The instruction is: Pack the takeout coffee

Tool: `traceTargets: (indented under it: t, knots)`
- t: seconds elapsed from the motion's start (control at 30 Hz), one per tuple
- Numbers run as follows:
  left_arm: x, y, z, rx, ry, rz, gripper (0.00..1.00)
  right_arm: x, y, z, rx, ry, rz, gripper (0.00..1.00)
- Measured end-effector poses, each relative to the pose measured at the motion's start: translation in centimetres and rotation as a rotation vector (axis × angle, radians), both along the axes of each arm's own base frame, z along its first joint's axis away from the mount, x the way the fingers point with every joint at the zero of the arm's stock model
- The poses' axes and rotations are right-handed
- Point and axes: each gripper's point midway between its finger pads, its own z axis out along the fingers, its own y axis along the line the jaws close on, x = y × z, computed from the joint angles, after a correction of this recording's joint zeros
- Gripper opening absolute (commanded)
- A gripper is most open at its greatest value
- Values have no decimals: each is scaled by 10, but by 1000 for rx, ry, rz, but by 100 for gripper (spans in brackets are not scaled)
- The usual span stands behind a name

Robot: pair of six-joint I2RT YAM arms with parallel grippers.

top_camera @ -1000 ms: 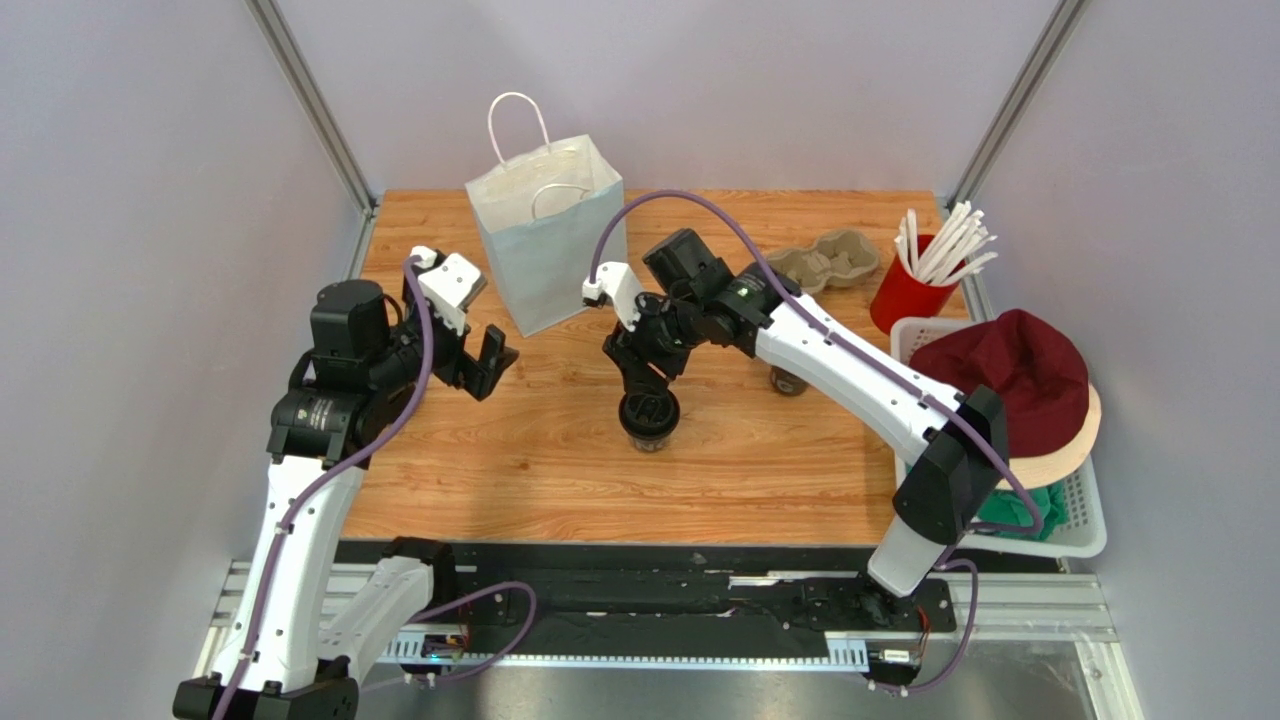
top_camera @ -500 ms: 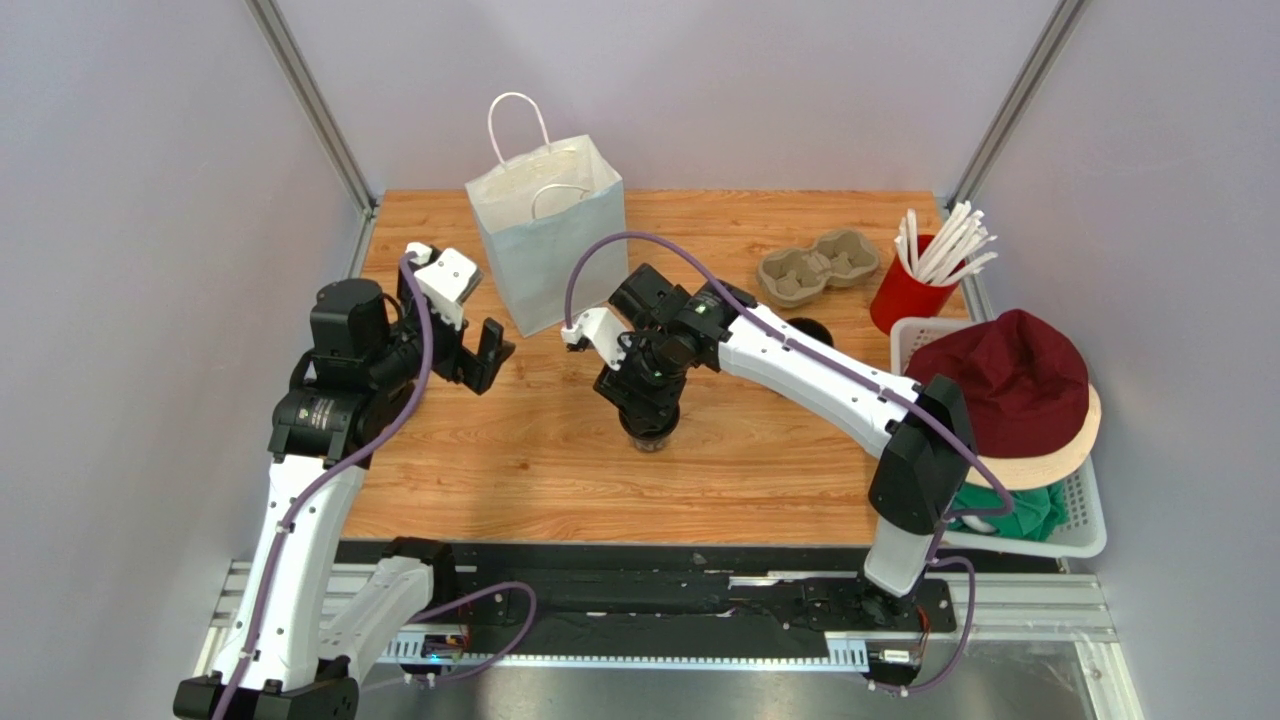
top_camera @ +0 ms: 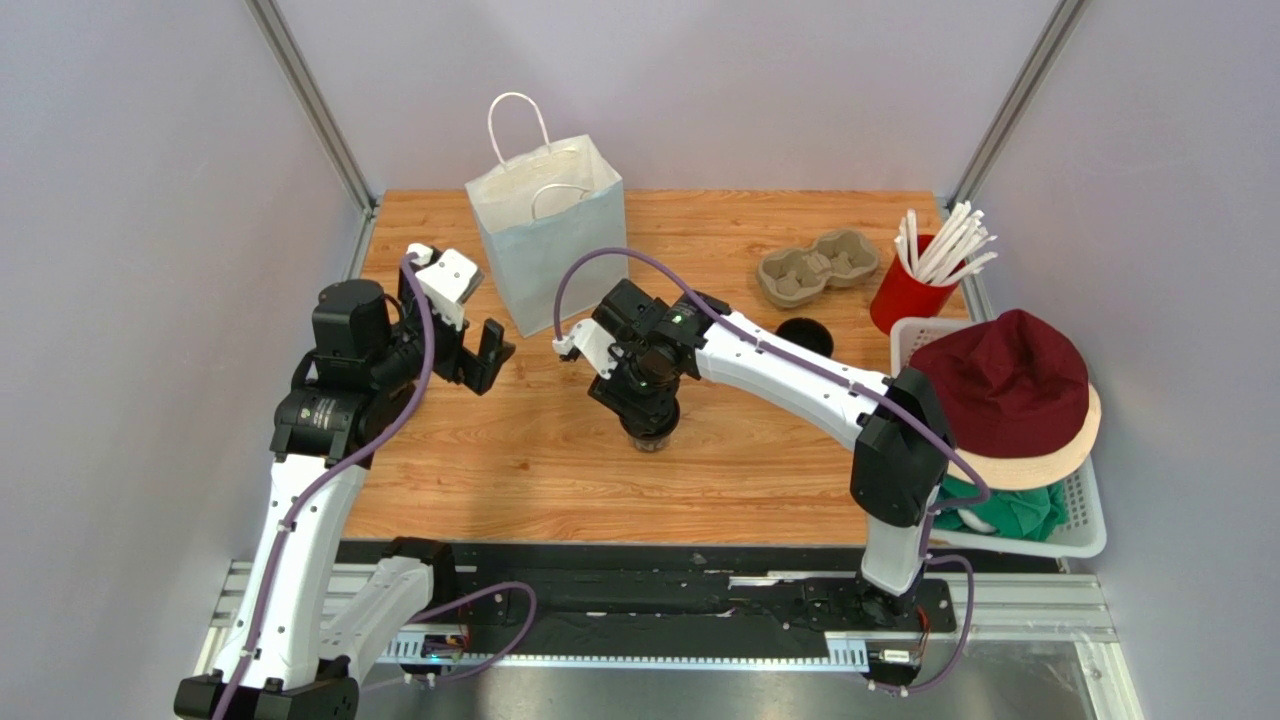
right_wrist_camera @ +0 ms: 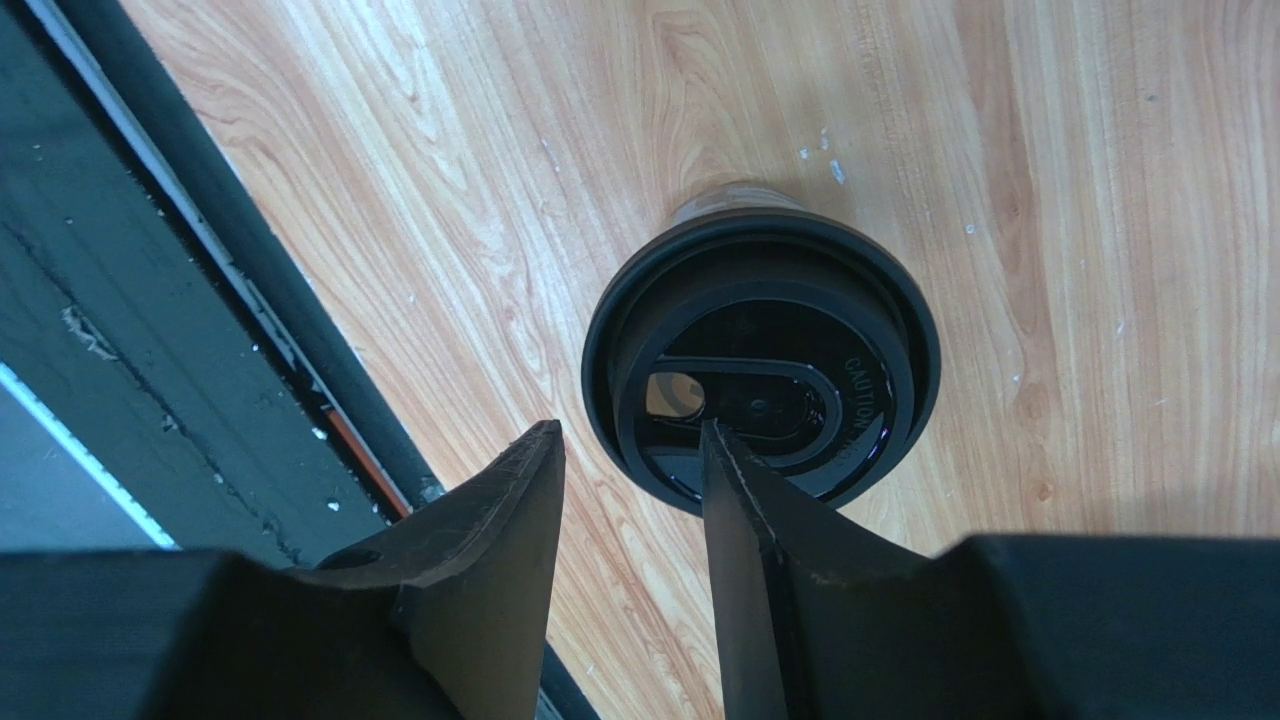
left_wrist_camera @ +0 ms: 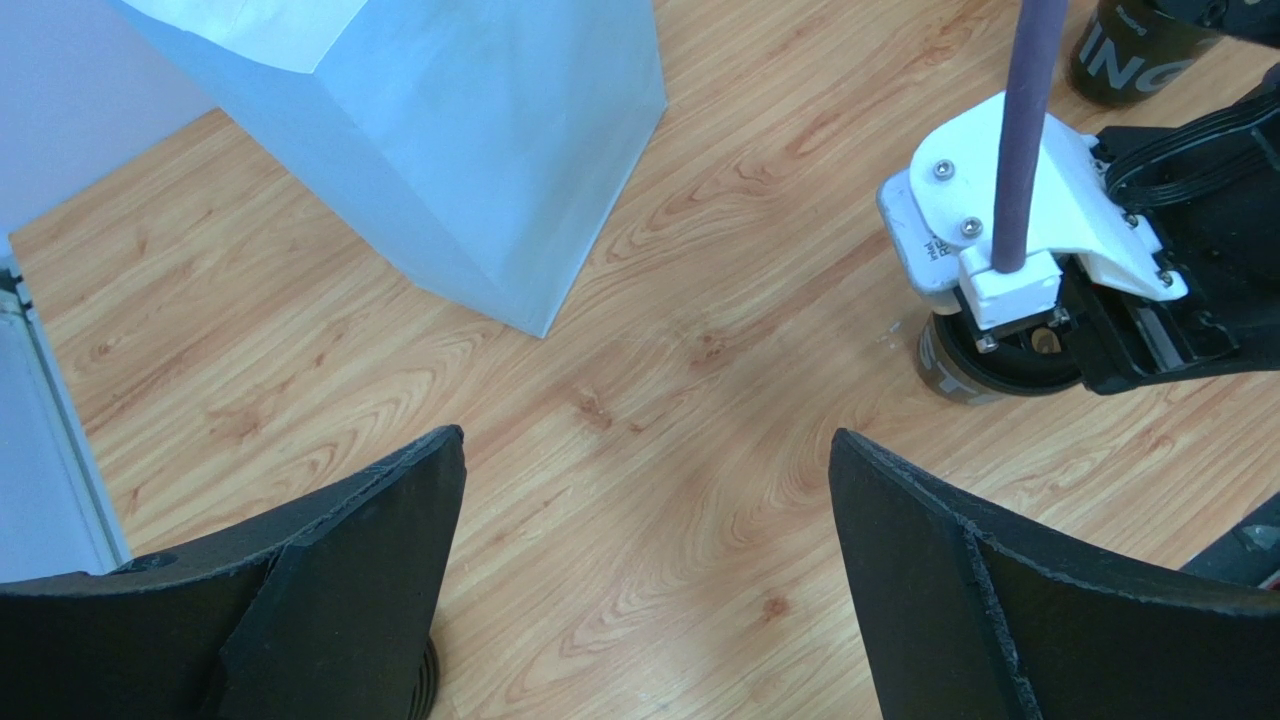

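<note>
takeout coffee [top_camera: 651, 431] stands on the counter [top_camera: 496, 465], unpacked, apart from the paper bag [top_camera: 549, 248]. we see the right hand [right_wrist_camera: 624, 435] narrowly parted astride its lid rim, grip unclear; left hand [left_wrist_camera: 646, 450] wide open, empty.

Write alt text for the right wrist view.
A black-lidded takeout coffee cup stands on the wooden table, seen from above. The right end effector's two dark fingers straddle the lid's near rim, one over the lid, one outside it.
</note>
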Motion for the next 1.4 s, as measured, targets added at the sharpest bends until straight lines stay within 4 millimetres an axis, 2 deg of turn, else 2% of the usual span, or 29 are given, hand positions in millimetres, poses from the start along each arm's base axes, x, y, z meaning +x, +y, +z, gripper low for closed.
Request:
traceTargets:
  t: [0.2,0.43,0.8,0.93,1.1,1.2,1.4]
  knots:
    - [0,0,0,0,0,0,99,-3,7,-3,-24,-55,15,41]
    - [0,1,0,0,0,4,99,-10,5,-18,-111,-149,42,38]
    - [1,1,0,0,0,6,99,7,2,-19,-150,-261,18,28]
    - [1,1,0,-1,0,6,99,10,2,-19,-151,-277,17,27]
    - [1,3,0,-3,1,12,99,11,0,-20,-160,-285,24,14]
    - [1,3,0,-3,1,12,99,12,-1,-20,-166,-292,28,1]
    - [1,2,0,-4,2,10,99,14,-2,-19,-173,-304,30,0]
